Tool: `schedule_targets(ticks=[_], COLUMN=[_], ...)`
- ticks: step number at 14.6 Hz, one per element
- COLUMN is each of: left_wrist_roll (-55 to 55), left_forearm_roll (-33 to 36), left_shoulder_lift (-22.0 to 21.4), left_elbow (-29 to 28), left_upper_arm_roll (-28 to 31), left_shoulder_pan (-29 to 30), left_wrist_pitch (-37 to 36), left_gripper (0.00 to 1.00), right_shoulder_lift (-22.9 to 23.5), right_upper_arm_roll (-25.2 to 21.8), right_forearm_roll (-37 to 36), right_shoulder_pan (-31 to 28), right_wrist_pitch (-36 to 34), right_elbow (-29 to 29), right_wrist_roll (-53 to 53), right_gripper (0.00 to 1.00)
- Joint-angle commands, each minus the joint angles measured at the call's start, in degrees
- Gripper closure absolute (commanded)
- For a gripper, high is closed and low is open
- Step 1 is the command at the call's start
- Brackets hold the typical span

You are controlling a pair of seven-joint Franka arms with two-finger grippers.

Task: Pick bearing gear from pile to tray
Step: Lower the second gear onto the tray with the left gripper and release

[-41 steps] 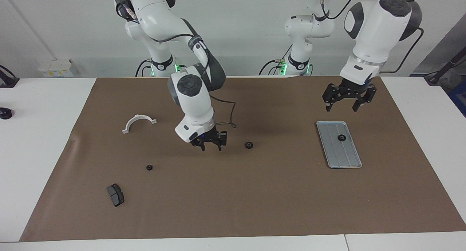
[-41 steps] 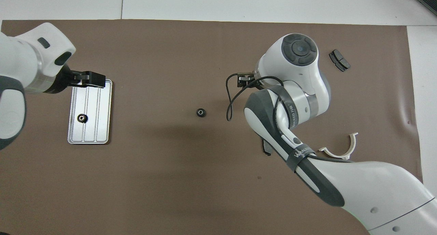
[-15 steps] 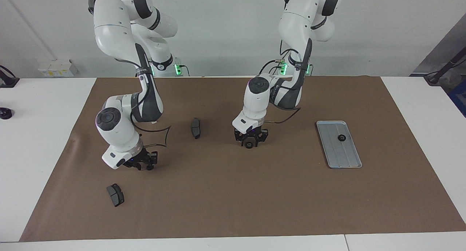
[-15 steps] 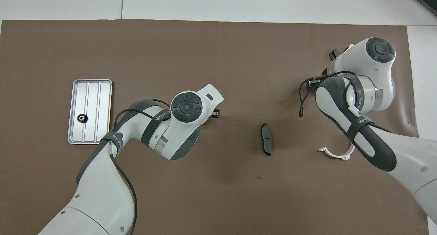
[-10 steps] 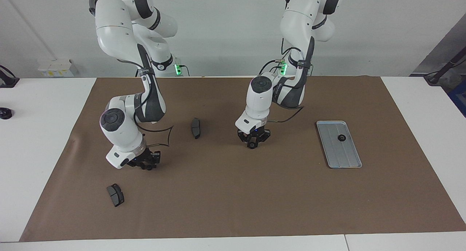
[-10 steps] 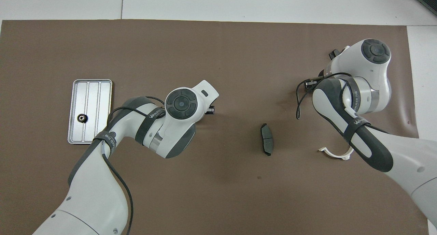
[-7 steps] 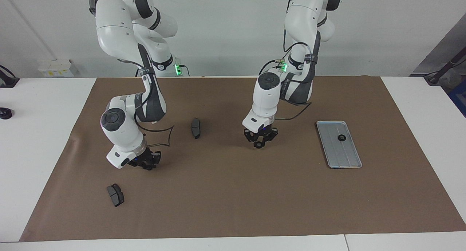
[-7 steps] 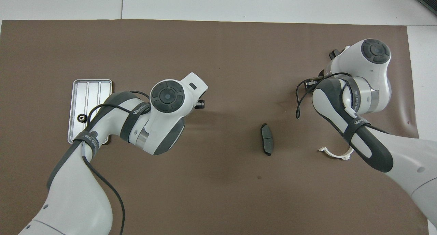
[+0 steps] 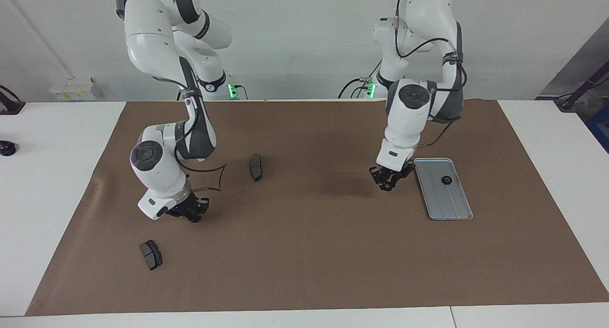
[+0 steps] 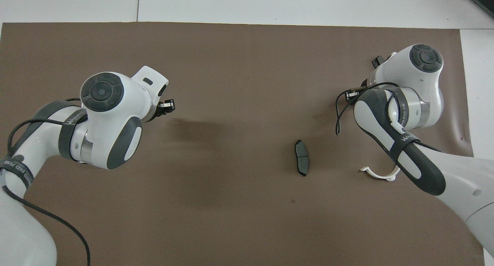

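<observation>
At the left claw [image 9: 387, 184]: jaws narrow, closed on what looks like a small black bearing gear [image 9: 387, 188] at the tips. The claw hangs over the mat just beside the tray [image 9: 452, 205].

- Step in hand, as judged: carry and place. Bring the claw sideways over a bare groove, lower until the gear is nearly touching, then open gently. A round part dropped from height is likely to roll on the low-rimmed metal.
- Just past the claw, in the tray: a second gear [image 9: 446, 179]. Set down clear of it.
- Well apart, toward the right arm's end: a brake pad [image 9: 256, 167] and a white half-ring [image 10: 380, 175].
- Right claw [image 9: 192, 216]: closed to a narrow gap, low on the mat. Whether a gear sits in it cannot be told.
- Near that claw: another brake pad [image 9: 151, 254].

Surface: brown mat [image 9: 304, 271], flat, on a white table [image 9: 52, 185].

Room: plain pale wall, with cables at the arm bases.
</observation>
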Motion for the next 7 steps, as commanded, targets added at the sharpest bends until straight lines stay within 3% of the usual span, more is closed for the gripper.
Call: schedule_targets(ticks=[1,7], left_wrist_roll=[2.8,8.1], left_forearm_roll=[1.3,1.2], left_shoulder_lift=[-4.0,-7.2], left_elbow=[-5.6,-13.0], left_upper_arm_roll=[-0.7,-0.8], left_shoulder_pan=[4.6,13.1], left_wrist_pitch=[0.4,2.3], left_gripper=[1.0,1.0], right_shoulder_lift=[-0.8,-1.4], right_upper_arm_roll=[0.6,0.9], right_forearm_roll=[1.0,1.1], right_shoulder_pan=[-0.5,2.5], right_wrist_pitch=[0.4,-4.4], right_elbow=[-2.5,1.1], right_wrist_roll=[0.7,1.6], right_gripper=[0.89,1.0])
